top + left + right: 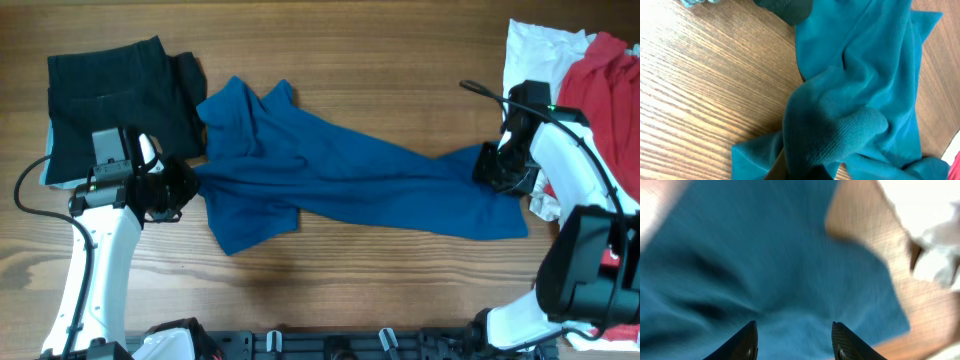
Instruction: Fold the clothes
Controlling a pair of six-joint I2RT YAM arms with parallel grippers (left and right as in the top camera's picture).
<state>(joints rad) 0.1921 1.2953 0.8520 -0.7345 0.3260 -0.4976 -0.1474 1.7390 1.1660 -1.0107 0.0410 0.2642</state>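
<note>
The dark blue shirt [330,175] lies crumpled and stretched across the middle of the wooden table. My left gripper [185,185] is at its left edge, shut on a bunched fold of the blue cloth [830,135] that hides the fingers. My right gripper [497,170] is at the shirt's right end, open, with both fingertips [795,330] spread just above the blue cloth [765,265]. A black garment [115,95] lies folded at the far left. White [530,55] and red [605,85] garments are heaped at the far right.
Bare wood [380,290] runs along the front of the table below the shirt. The white cloth [940,255] lies close to the right of my right gripper. A cable [490,93] loops off the right arm.
</note>
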